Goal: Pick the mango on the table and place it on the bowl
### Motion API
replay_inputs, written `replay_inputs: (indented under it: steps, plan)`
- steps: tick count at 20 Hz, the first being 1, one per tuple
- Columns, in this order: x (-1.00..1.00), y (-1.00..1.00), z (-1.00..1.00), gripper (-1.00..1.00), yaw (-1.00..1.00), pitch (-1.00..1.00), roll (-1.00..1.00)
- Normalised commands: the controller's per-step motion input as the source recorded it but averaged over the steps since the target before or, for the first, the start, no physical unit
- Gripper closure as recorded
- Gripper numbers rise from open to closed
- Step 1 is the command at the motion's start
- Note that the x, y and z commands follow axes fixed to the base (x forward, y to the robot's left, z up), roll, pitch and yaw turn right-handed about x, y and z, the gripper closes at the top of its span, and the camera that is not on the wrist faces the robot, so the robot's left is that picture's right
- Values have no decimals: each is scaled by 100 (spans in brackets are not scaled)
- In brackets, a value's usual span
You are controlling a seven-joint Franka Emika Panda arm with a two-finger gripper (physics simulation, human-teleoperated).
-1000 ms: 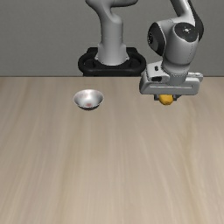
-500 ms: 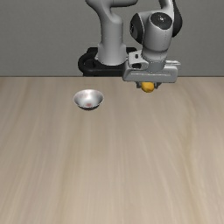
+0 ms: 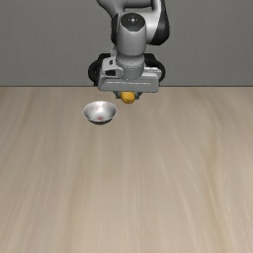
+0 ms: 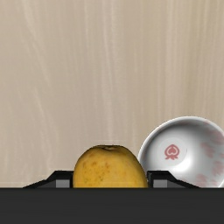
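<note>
A yellow-orange mango (image 3: 128, 98) hangs in the air under my gripper (image 3: 128, 97), which is shut on it above the far part of the wooden table (image 3: 138, 188). In the wrist view the mango (image 4: 109, 167) sits between my fingertips. A small white bowl (image 3: 99, 114) with a red mark inside stands on the table toward the exterior view's left of the mango, slightly nearer the front. From the wrist camera the bowl (image 4: 188, 150) lies just beside the mango, below it on the table.
The robot's black base (image 3: 126, 69) stands behind the table's far edge. The light wooden table stretches wide in front of the bowl.
My gripper has carried the mango toward the exterior view's left, from well to the right of the bowl to just beside it. The bowl has stayed put.
</note>
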Motion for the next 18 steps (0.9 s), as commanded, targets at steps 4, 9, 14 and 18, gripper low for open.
replay_inputs:
  steps: [4, 9, 14, 18]
  plan:
    - [0, -100, 0, 100, 0, 0, 0]
    - [0, -40, 0, -100, 0, 0, 0]
    - [0, 0, 0, -100, 0, 0, 0]
    - [0, 0, 0, -100, 0, 0, 0]
